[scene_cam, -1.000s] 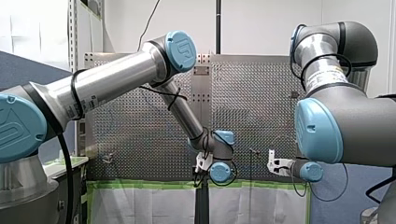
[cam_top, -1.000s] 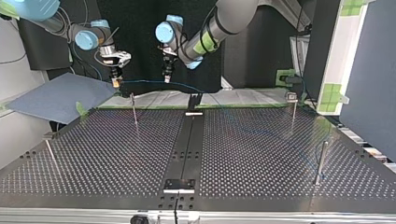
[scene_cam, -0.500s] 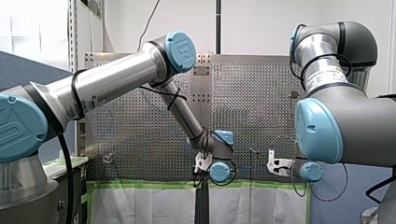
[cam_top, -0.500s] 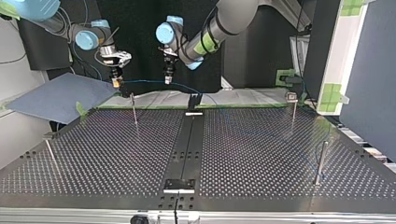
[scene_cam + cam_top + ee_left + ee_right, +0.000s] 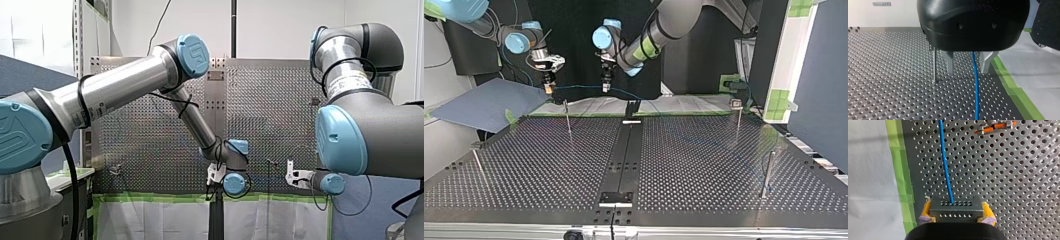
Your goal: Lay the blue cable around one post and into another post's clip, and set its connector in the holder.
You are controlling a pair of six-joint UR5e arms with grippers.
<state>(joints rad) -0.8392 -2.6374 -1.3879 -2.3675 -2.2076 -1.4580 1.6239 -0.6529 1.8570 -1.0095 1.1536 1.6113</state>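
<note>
L arm (image 5: 644, 45) slid top-view right, cable (image 5: 975, 82) between jaws, connector (image 5: 955, 208) in R jaws

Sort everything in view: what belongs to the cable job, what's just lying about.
Job: blue cable, connector, my right end effector gripping it, my left end effector, orange clip, post.
Lying about: blue-grey board, green tape.

Four posts (image 5: 567, 117) (image 5: 738, 122) (image 5: 767, 172) (image 5: 479, 167), one blue cable (image 5: 579, 86), one connector (image 5: 955, 208) and two hands (image 5: 547, 89) (image 5: 606, 88) show.
</note>
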